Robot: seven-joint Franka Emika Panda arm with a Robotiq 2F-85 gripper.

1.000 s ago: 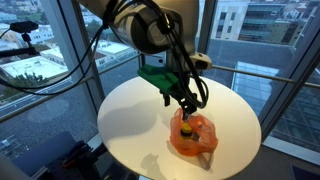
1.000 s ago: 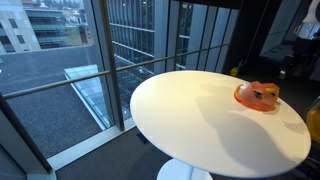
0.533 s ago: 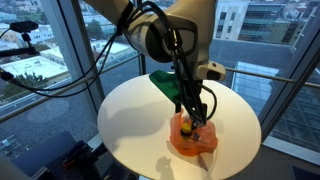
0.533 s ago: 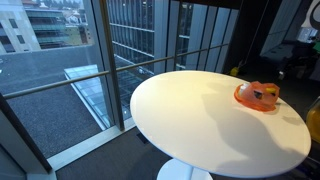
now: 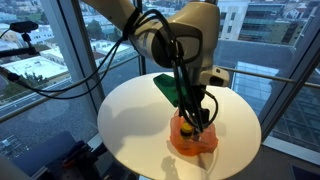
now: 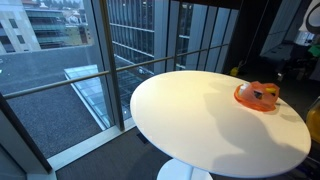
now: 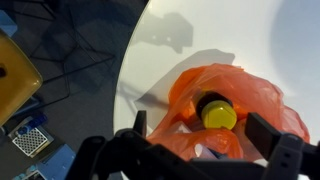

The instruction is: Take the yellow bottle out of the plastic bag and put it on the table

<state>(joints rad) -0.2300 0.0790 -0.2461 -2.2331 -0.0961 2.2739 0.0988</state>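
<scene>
An orange plastic bag (image 5: 194,141) lies on the round white table (image 5: 130,115) and shows in both exterior views (image 6: 258,95). A yellow bottle (image 7: 218,113) with a yellow cap and dark neck stands inside the bag (image 7: 185,95), its top showing through the opening. My gripper (image 5: 197,119) hangs just above the bag, fingers open on either side of the bottle's top in the wrist view (image 7: 202,132), not closed on it. In one exterior view the bag and table (image 6: 200,115) show, with the gripper dark at the right edge.
A green object (image 5: 166,87) is part of the arm near the wrist. Black cables hang from the arm. Glass walls and railings surround the table. The floor beyond the table edge holds a yellow item (image 7: 15,72) and clutter.
The arm has shifted right and lowered toward the bag, bringing the open fingers around the bottle's top. The bag has not moved.
</scene>
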